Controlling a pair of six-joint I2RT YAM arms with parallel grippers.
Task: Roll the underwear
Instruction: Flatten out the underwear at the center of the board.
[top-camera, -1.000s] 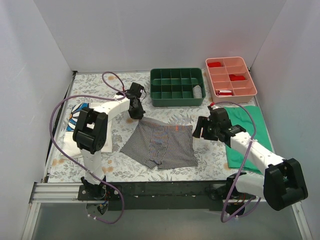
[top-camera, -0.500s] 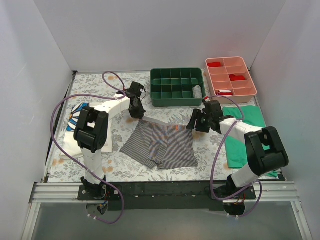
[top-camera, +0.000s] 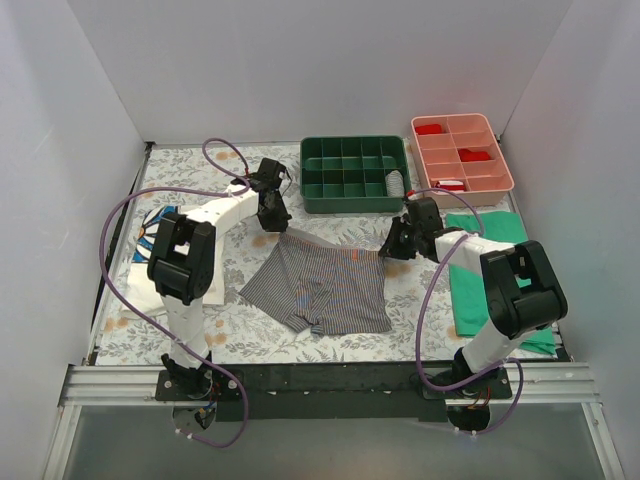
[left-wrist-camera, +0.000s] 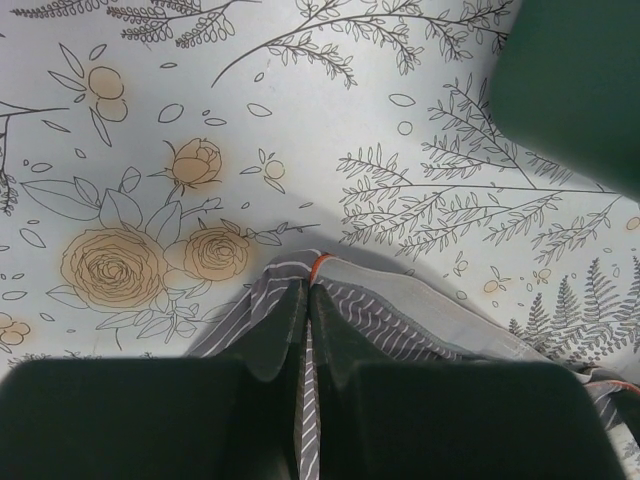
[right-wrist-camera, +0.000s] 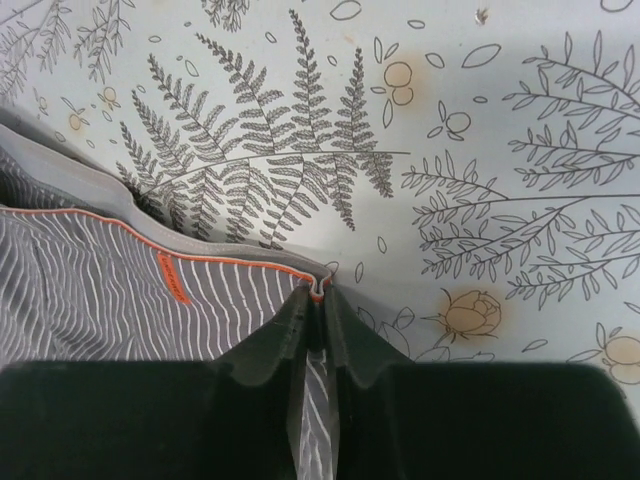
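Note:
The underwear (top-camera: 325, 285), grey-and-white striped boxer shorts with an orange-edged waistband, lies spread on the flowered tablecloth in the middle of the top view. My left gripper (top-camera: 273, 224) is shut on its far left waistband corner; in the left wrist view the striped cloth (left-wrist-camera: 400, 310) is pinched between the fingers of my left gripper (left-wrist-camera: 308, 292). My right gripper (top-camera: 392, 247) is shut on the far right waistband corner, and the right wrist view shows the orange hem (right-wrist-camera: 200, 262) folded between the tips of the right gripper (right-wrist-camera: 317, 296).
A green divided tray (top-camera: 355, 173) and a pink divided tray (top-camera: 461, 155) stand at the back. A green cloth (top-camera: 492, 275) lies on the right under my right arm. A white cloth with blue print (top-camera: 158, 222) sits at the left edge.
My right gripper moved in to the waistband's right corner and shut on it. The waistband edge has lifted and shifted slightly toward the back. The left gripper kept its grip.

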